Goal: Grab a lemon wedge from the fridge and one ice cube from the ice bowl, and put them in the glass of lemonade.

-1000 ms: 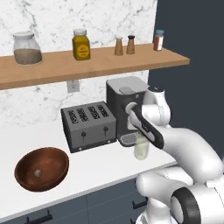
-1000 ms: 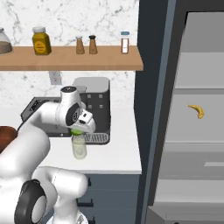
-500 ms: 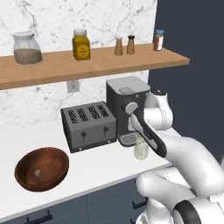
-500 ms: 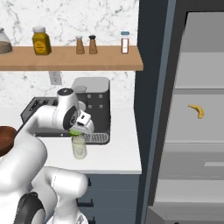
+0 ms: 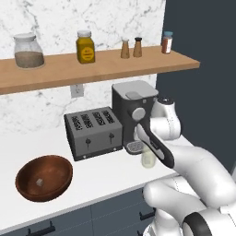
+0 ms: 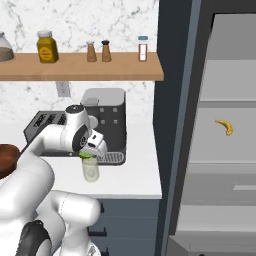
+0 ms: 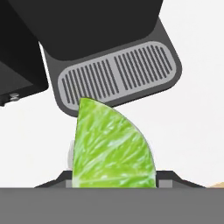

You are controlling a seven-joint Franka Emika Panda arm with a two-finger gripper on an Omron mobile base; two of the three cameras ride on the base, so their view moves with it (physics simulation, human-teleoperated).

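Observation:
My gripper (image 6: 89, 152) hangs just above the glass of lemonade (image 6: 90, 170), shut on the green lemon wedge (image 6: 86, 155). In the hand view the lemon wedge (image 7: 111, 148) stands point-up between my gripper's (image 7: 113, 180) dark fingers, hiding most of the glass beneath. The glass (image 5: 148, 159) stands on the white counter in front of the coffee machine (image 5: 133, 108). At the left, the wooden ice bowl (image 5: 27, 171) holds one small pale ice cube (image 5: 40, 183). The fridge (image 6: 220, 90) stands open at the right, showing pale shelves.
A grey toaster (image 5: 94, 133) sits left of the coffee machine, whose slotted drip tray (image 7: 118, 76) lies right behind the glass. A wooden shelf (image 5: 106, 67) with jars and shakers runs overhead. A yellow banana-like piece (image 6: 225, 126) lies on a fridge shelf.
The hand has eased slightly down and in over the glass, still holding the wedge. Bowl, toaster and glass have not moved.

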